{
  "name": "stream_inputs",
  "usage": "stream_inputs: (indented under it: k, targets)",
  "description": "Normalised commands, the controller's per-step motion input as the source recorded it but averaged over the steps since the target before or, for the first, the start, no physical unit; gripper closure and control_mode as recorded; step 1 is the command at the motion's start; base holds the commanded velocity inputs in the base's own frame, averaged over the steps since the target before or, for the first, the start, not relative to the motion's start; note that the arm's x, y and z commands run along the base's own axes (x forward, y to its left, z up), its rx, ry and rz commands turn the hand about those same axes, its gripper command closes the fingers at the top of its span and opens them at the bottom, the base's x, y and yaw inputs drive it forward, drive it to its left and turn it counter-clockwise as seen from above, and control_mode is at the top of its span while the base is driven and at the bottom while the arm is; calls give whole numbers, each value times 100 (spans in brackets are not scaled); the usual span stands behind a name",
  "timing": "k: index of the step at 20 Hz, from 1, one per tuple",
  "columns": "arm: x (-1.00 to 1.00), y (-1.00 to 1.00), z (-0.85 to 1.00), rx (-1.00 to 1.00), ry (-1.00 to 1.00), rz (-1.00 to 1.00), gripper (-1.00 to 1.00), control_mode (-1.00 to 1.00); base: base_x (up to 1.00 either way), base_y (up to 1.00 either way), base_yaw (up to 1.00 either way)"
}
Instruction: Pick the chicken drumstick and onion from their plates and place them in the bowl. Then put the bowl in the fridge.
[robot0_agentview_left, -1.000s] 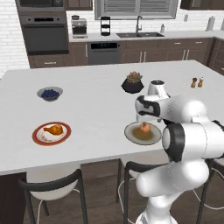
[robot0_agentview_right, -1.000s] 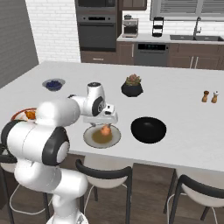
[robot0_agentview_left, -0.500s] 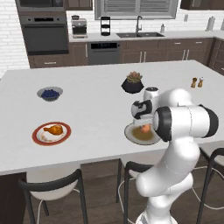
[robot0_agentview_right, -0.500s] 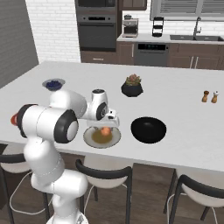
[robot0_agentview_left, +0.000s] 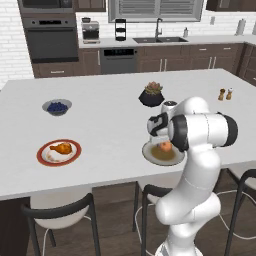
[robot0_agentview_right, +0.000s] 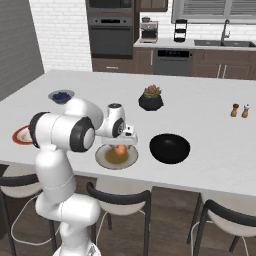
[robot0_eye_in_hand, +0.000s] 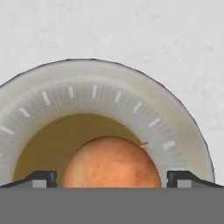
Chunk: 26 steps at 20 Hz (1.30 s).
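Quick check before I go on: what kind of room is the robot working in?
A home kitchen, rendered in simulation: a wall oven, a sink under a window, and a big white island counter with stools.

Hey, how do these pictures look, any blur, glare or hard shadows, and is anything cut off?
Left base view: soft and slightly blurry, even light, no glare on the counter. Right base view: same flat light; the black bowl shows only a faint sheen. Hand view: sharpest, the onion is cropped at the bottom, the grey-olive plate runs off the left side, and the end effector stands open around the onion.
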Motion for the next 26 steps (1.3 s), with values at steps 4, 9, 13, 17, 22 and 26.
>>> stream_inputs:
  k: [4, 9, 13, 17, 22, 26]
  targets:
    - [-12, -6, -12, 0, 0, 2, -100, -100, 0, 0, 0]
    - [-30, 0, -3, 0, 0, 0, -100, -100, 0, 0, 0]
    - [-7, 0, -4, 0, 0, 0, -100, -100, 0, 0, 0]
    - [1, 0, -26, 0, 0, 0, 100, -100, 0, 0, 0]
    - [-10, 0, -14, 0, 0, 0, 100, -100, 0, 0, 0]
    - [-13, -3, 20, 0, -9, 12, 100, -100, 0, 0, 0]
